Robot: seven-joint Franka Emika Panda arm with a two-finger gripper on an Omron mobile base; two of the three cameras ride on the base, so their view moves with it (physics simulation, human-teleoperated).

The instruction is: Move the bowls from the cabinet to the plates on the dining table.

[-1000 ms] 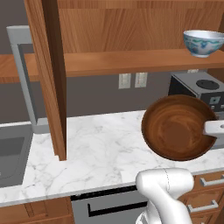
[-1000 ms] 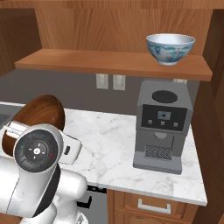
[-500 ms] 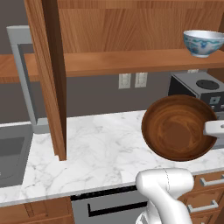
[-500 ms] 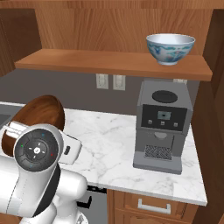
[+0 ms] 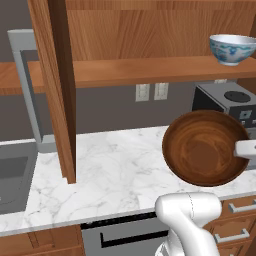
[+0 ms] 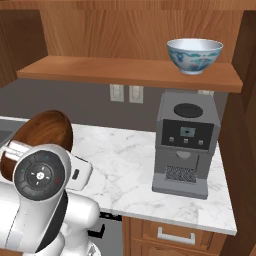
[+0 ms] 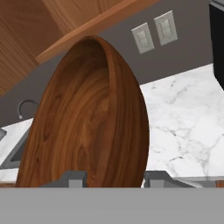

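My gripper is shut on the rim of the dark brown wooden bowl, one finger on each side of its wall. The bowl hangs tipped on its side above the marble counter, its hollow facing the left base camera, and the gripper holds it at its right edge. From the right base camera the same bowl shows partly behind my arm. A white bowl with blue patterning stands upright at the right end of the cabinet shelf.
The cabinet door stands open, edge-on, at the left. A black and grey coffee machine stands on the marble counter under the white bowl. A sink lies at far left. Drawers run below the counter.
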